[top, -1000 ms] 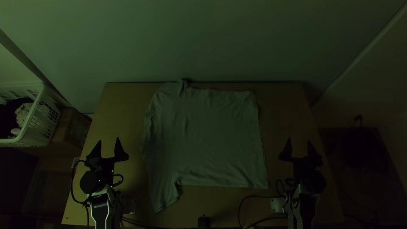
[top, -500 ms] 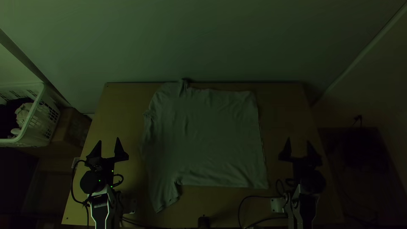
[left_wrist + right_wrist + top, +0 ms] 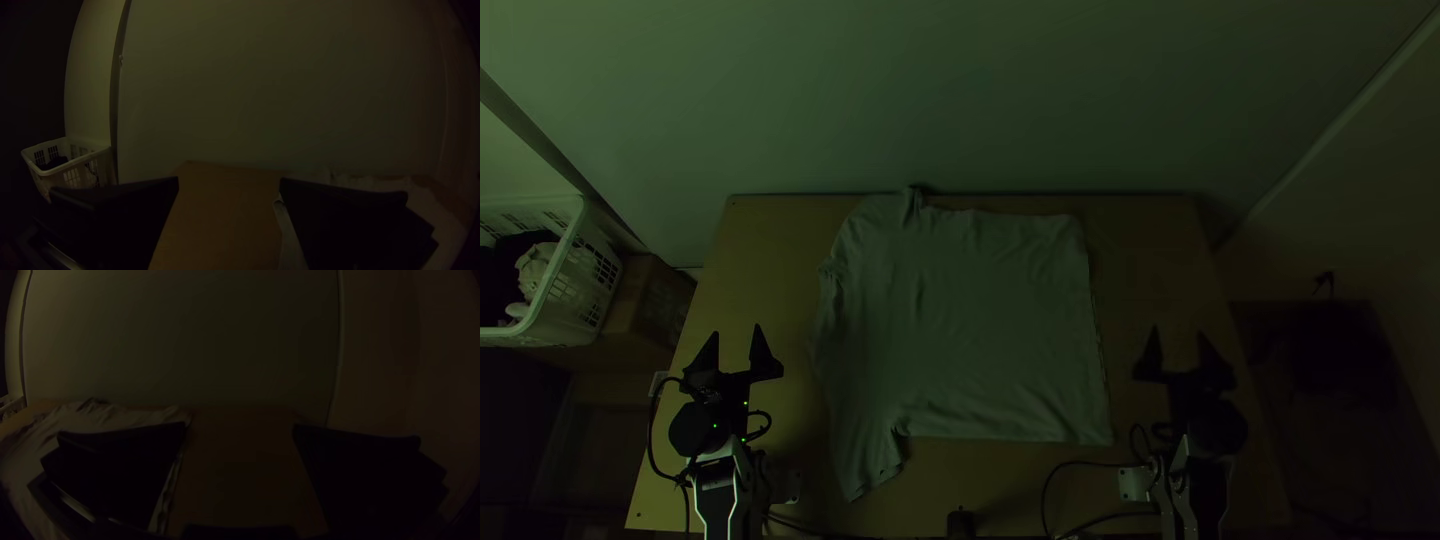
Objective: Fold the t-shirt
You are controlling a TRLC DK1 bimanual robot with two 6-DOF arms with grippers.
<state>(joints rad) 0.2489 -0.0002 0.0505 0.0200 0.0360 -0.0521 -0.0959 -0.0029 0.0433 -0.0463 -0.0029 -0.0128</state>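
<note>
From my station I see the t-shirt [image 3: 970,320] spread out on the tabletop [image 3: 1150,270], between my left claw [image 3: 736,345] and right claw [image 3: 1177,345], both wide apart and holding nothing.

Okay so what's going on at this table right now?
Nobody is handling anything yet. A t-shirt lies spread, unfolded, on the table, with some wrinkles toward the sleeves. The left gripper and right gripper sit open on either side of it, both empty.
</note>
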